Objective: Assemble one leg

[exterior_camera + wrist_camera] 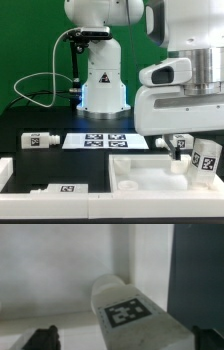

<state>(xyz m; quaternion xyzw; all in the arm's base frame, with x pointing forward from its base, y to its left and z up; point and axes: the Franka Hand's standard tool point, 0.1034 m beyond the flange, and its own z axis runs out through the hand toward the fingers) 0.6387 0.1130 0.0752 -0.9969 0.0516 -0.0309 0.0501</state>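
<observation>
**White leg between parted fingers**

White and smooth, rounded at the far end and broadening toward the camera: leg (pixel 130 303), with a black-and-white square tag (pixel 130 310) on its upper face. Standing tilted on pale ground, beside a dark strip of table (pixel 200 274). Set between the fingers (pixel 45 339) of the gripper (pixel 125 339), which stand well apart; one finger plainly clear of the leg, the other cropped at the frame edge, so contact there is hard to judge. Only the fingertips in frame, both blurred and dark.

From the exterior view, close to the table edge on the exterior view's right: a cluster of white tagged pieces (pixel 205 155) under the bulky white wrist housing (pixel 185 85). Impossible to say which piece is the one between the fingers. One gripper finger visible below that housing, the other partly hidden behind a tagged piece. Cluster cut off at the frame edge. Farther off, a second leg (pixel 38 140) near the edge on the exterior view's left, the marker board (pixel 97 141) mid-table, and a large white panel (pixel 150 178) along the front edge.
</observation>
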